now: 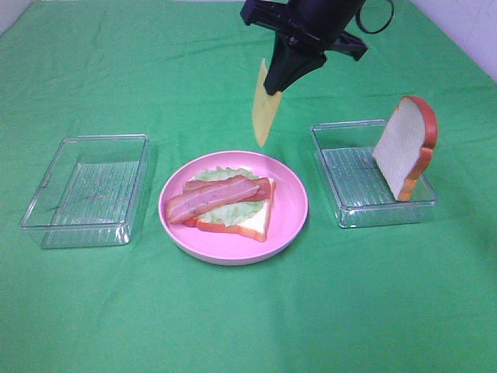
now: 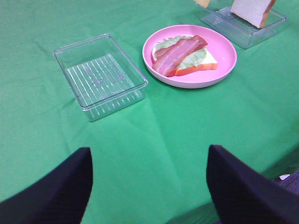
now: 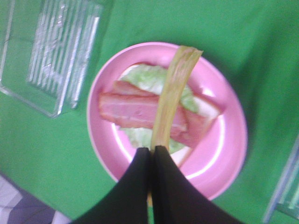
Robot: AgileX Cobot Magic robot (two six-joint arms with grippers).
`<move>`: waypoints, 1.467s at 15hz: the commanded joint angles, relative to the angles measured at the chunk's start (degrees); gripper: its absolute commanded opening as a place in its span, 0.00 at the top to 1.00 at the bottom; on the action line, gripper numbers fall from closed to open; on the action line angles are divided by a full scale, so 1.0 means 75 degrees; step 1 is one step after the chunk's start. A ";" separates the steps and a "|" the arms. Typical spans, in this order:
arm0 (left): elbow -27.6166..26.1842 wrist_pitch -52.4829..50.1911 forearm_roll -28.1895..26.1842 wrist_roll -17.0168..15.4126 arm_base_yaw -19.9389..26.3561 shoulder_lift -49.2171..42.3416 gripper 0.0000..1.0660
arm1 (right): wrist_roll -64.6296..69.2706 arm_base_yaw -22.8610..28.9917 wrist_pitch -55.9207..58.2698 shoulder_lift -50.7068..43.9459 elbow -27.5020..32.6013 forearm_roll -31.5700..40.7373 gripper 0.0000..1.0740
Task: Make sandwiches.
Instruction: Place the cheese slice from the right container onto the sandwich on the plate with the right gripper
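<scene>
A pink plate (image 1: 287, 221) holds a bread slice (image 1: 252, 223) topped with green lettuce (image 1: 229, 210) and reddish bacon strips (image 1: 217, 198). My right gripper (image 1: 277, 85) is shut on a thin yellow cheese slice (image 1: 264, 113), which hangs edge-down above the plate's far rim. In the right wrist view the cheese (image 3: 172, 95) hangs over the bacon (image 3: 135, 112). A second bread slice (image 1: 405, 146) leans upright in the right clear tray (image 1: 353, 210). My left gripper (image 2: 149, 186) is open and empty, well away from the plate (image 2: 224, 60).
An empty clear tray (image 1: 85, 190) sits left of the plate; it also shows in the left wrist view (image 2: 100, 77). Green cloth (image 1: 248, 326) covers the table. The table's near edge shows in the left wrist view (image 2: 280, 163).
</scene>
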 commanded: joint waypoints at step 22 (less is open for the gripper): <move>0.0008 -0.0076 0.0000 0.0000 0.0015 -0.0130 0.38 | 0.1291 0.1215 -0.2254 0.0298 0.2108 -0.1772 0.57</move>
